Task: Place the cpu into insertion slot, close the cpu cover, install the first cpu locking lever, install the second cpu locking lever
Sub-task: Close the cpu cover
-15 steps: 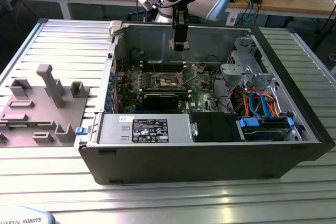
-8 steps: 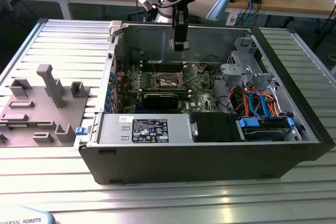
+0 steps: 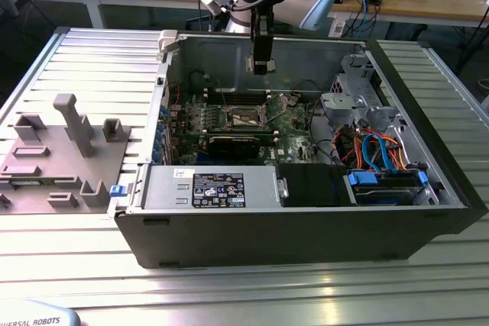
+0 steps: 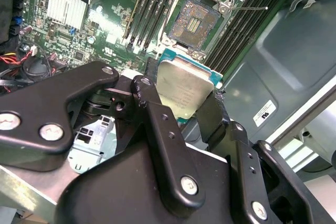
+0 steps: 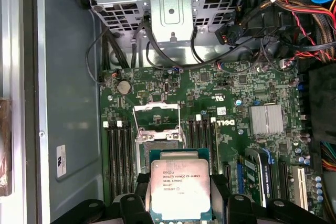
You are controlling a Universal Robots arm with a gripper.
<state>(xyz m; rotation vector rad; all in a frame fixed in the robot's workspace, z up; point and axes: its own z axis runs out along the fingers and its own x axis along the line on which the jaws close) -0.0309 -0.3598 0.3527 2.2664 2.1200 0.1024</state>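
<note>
Clamping the chip by opposite edges above the green board, the gripper needs it level and squared to the open socket.

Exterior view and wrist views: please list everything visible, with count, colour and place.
table: one, silver, under everything
case: one, black, open on the table
stands: several, grey, table, exterior view's left
circuit board: one, green, inside the case
socket: one, dark with shiny rim, empty, on the board
cables: many, red, blue, orange, case, exterior view's right
chip: one, silver, above the board
hand: one, black, shut on the chip
</note>
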